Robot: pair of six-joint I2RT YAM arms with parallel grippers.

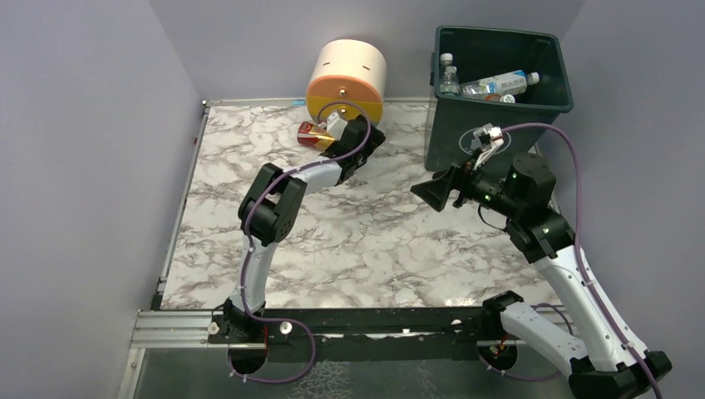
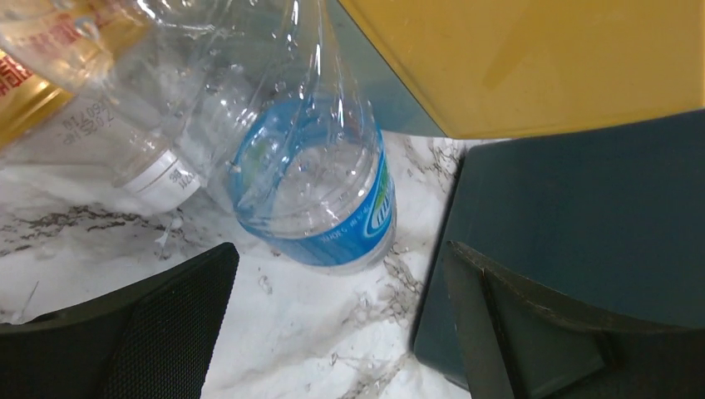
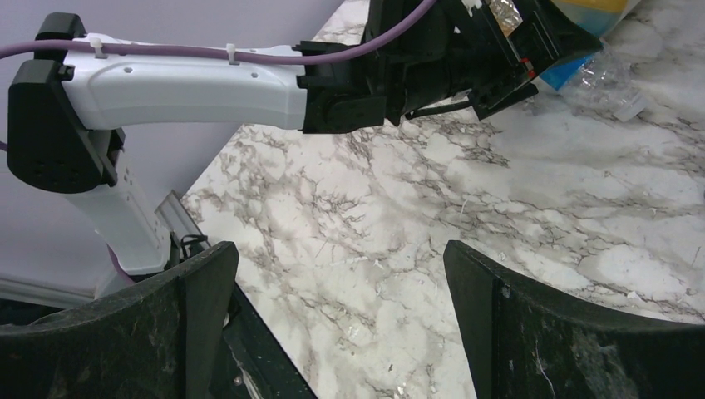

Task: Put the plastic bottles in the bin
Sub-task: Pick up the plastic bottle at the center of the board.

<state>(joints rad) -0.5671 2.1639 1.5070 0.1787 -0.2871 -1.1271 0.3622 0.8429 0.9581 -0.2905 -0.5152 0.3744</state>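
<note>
Your left gripper (image 2: 337, 328) is spread wide and grasps nothing; mostly bare marble shows between its fingers (image 2: 158, 332). It sits low over the table (image 1: 366, 241), to the left of the bin (image 1: 465, 137).

Just beyond those fingertips, a clear blue-labelled bottle (image 2: 328, 199) lies on its side on the table, outside the jaws and left of the bin. A white-capped bottle (image 2: 158, 176) lies touching it on the side farther from the bin, with a gold label and red print at its far end. The round drawer unit (image 1: 345, 79) stands right behind both bottles, also left of the bin and apart from it.

Your right gripper (image 1: 432, 193) hovers just in front of the bin's near left corner and points away from it. Its jaws are parted and empty, and its wrist view shows only marble between them.

Several bottles already lie inside the bin. An upright clear bottle (image 1: 449, 79) with a pale cap stands against the bin's left wall. A long lying bottle (image 1: 499, 84) with a blue label and white cap rests across the middle. You cannot tell how many more sit beneath them.
</note>
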